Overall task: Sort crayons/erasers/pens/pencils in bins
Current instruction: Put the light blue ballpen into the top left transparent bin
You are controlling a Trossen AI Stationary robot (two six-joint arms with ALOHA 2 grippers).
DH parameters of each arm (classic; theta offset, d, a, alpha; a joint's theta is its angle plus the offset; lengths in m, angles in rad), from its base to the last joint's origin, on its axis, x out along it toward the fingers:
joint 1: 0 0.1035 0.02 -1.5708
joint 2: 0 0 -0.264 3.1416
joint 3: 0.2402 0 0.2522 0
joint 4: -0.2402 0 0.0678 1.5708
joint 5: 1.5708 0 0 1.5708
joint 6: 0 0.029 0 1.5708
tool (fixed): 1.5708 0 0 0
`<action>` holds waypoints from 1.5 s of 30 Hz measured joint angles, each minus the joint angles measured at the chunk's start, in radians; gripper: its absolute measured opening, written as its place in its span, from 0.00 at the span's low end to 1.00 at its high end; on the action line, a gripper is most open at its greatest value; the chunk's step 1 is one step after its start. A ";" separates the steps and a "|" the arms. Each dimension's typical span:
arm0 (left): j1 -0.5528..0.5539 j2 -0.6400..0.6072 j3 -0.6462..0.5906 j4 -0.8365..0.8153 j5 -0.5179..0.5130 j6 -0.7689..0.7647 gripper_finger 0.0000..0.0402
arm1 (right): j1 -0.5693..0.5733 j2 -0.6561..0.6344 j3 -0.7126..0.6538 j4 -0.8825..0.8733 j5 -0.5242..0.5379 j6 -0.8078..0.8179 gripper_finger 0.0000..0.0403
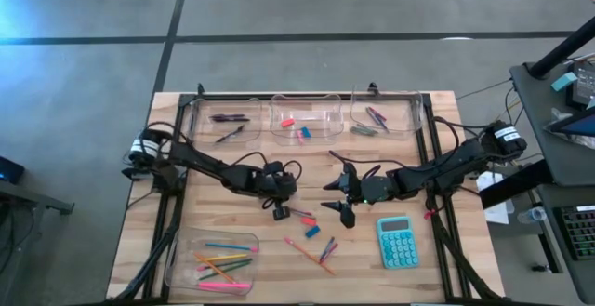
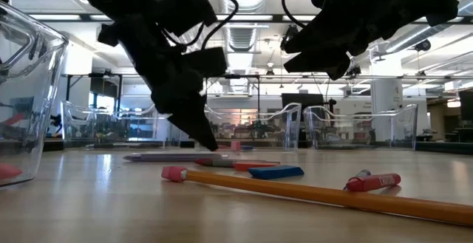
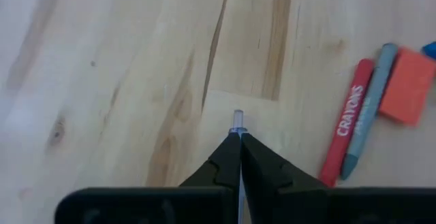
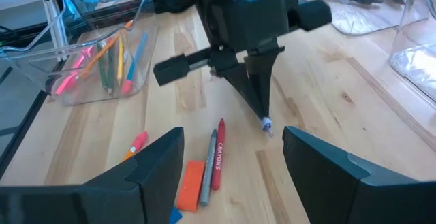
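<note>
My left gripper [image 1: 279, 206] points down at the table's middle, shut just above a thin pen, much of whose length shows. It also shows in the right wrist view [image 4: 262, 112] and in the low view [image 2: 201, 134]. My right gripper [image 1: 339, 199] hangs open and empty just right of it, its fingers [image 4: 160, 159] wide apart. A red crayon [image 3: 347, 132], a grey-green crayon [image 3: 368, 125] and an orange-pink eraser [image 3: 407, 86] lie flat on the wood beside the left gripper. My left gripper holds nothing between its two shut fingers [image 3: 225, 163], which come from above, over the pen. The pen lies lengthwise below the fingertips. The pen lies flat on the table.
Three clear bins stand along the far edge: pens [image 1: 223, 120], erasers [image 1: 302, 120], crayons [image 1: 381, 115]. A fourth bin with pencils [image 1: 212, 259] is at the near left. A teal calculator [image 1: 397, 241], a loose pencil, two crayons and a blue eraser [image 1: 311, 222] lie toward the near side.
</note>
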 joint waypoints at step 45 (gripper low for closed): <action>0.008 0.116 0.023 0.085 0.017 0.003 0.09 | 0.000 0.000 -0.008 0.001 0.007 0.005 0.59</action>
